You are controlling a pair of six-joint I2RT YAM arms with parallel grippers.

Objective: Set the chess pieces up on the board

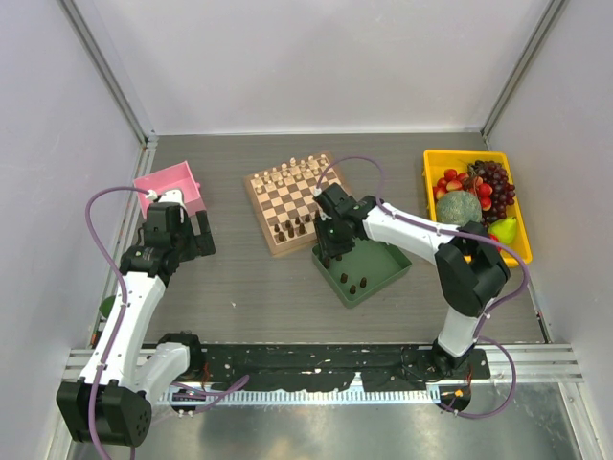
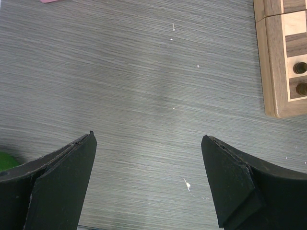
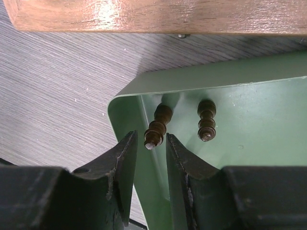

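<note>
Dark brown chess pieces [image 1: 290, 230] partly placed: a short row stands on the near edge of the board [image 1: 295, 203], opposite the cream pieces [image 1: 292, 173] lined along its far edge; a few more dark ones stand in the green tray [image 1: 381, 271], just right of and nearer than the board; right gripper [image 1: 328, 252] is down at the tray's corner closest to the board; wrist view shows the right gripper [image 3: 150, 143] straddling one dark piece [image 3: 157, 128] beside the tray wall [image 3: 192, 79], jaws narrowly apart with a thin gap showing on each side of the piece's tip, so not clamped; a second dark piece [image 3: 207, 120] stands just right of it, outside the jaws; the board's wooden edge [image 3: 144, 17] runs across the top of that view; left gripper [image 1: 178, 234] hangs over bare grey table [image 1: 239, 297] near the pink box [image 1: 173, 186], well left of the board; its jaws are spread wide, holding nothing; its wrist view catches the board's corner [image 2: 276, 72] with two dark pieces [image 2: 301, 68] on it; yellow bin [image 1: 431, 163] of fruit sits far right.
</note>
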